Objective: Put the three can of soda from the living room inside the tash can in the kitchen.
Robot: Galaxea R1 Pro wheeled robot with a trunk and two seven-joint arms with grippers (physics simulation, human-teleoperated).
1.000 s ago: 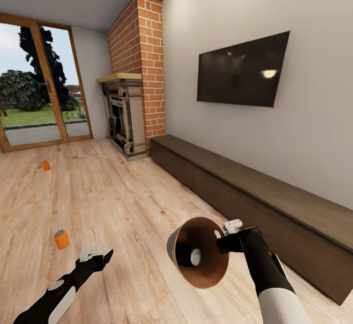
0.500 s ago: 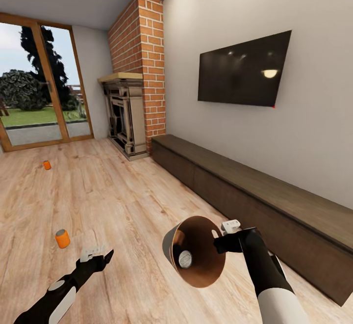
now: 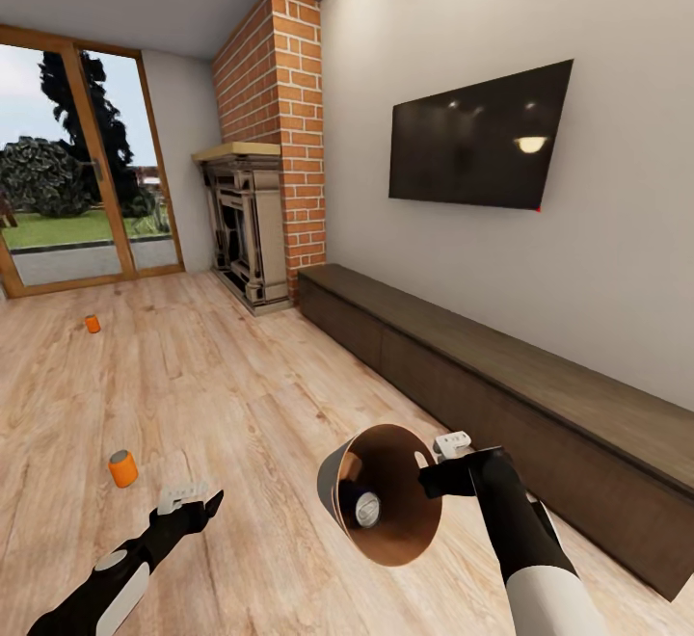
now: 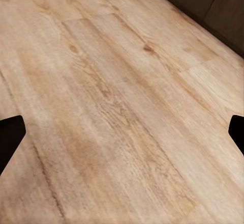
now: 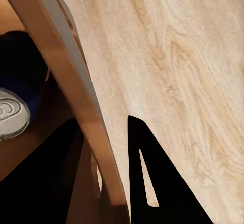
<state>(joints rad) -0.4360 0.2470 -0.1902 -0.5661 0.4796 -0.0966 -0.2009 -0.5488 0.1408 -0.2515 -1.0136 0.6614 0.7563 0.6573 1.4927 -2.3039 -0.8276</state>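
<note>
head view: right gripper (image 3: 431,467) clamps round wood-lined tash can (image 3: 382,495); left gripper (image 3: 185,499) spread.

Black arms, white forearm shells, black-tipped grippers

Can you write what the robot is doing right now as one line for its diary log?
right gripper: holds tash can by rim | one can of soda inside | two cans on floor | left gripper: open, empty

Of the can of soda (image 3: 367,509) inside the tash can (image 3: 333,482), little beyond the silver top is seen (the body is lost in shadow). In the left wrist view, the left gripper (image 4: 122,135) is cut off, 2 dark fingertips (image 4: 9,135) remaining at the edges.
</note>
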